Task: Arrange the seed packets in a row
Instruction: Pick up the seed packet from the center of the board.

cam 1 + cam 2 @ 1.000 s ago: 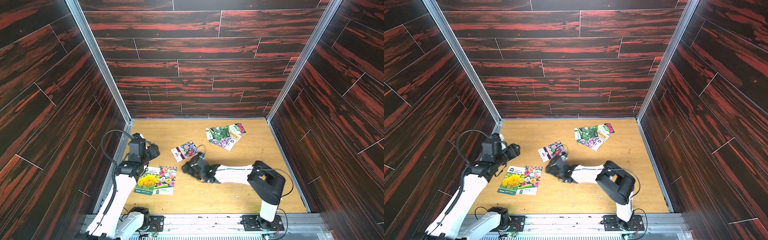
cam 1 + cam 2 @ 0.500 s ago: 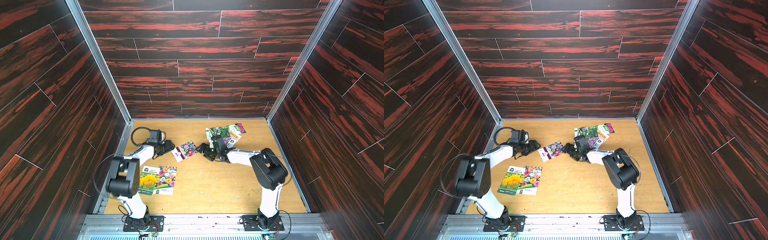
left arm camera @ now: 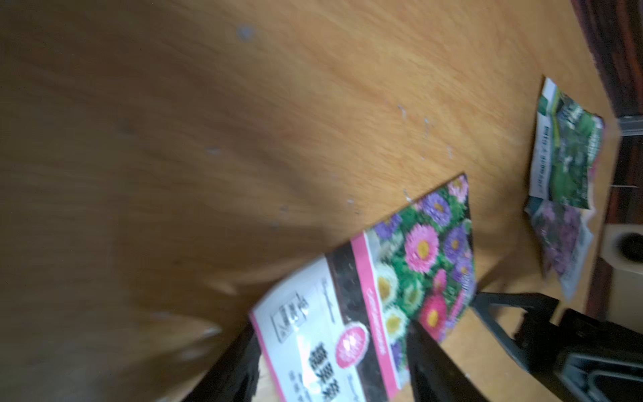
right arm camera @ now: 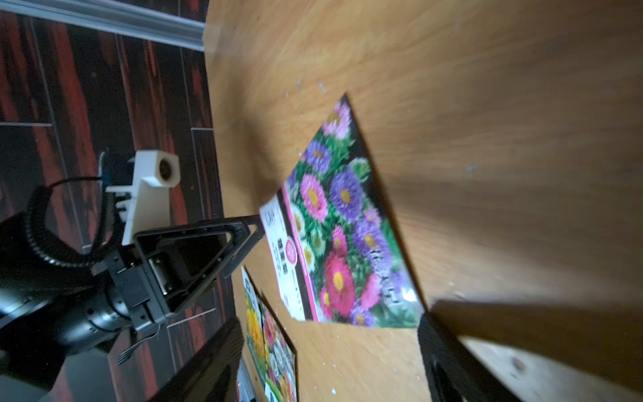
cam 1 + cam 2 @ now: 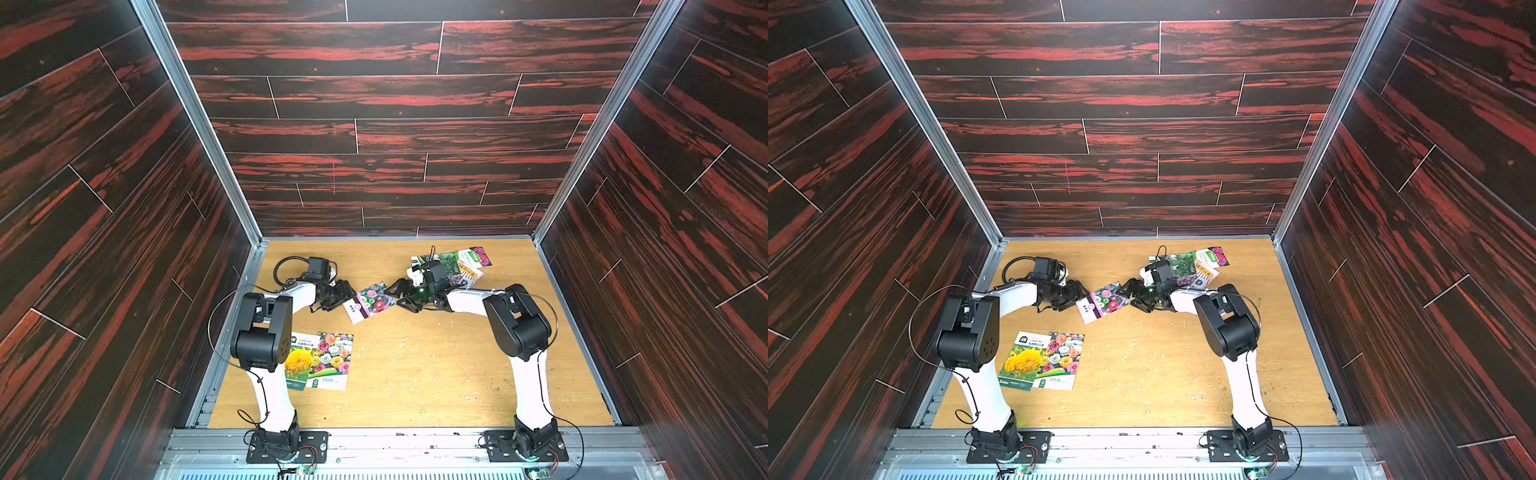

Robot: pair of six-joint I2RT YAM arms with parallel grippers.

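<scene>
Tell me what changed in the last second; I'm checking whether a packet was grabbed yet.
The claws closed in on the middle packet: the left claw reached in from the left side to its white end, and the right claw pushed rearward to its flower end. Both are open, with nothing gripped. The middle packet, front pair and back pile stayed put.

The left arm's elbow (image 5: 261, 332) is covering the left edge of the yellow-flower packet (image 5: 300, 362). The right arm's wrist (image 5: 433, 276) is hiding part of the far-right packet pile (image 5: 468, 266), leaving its count unclear.
</scene>
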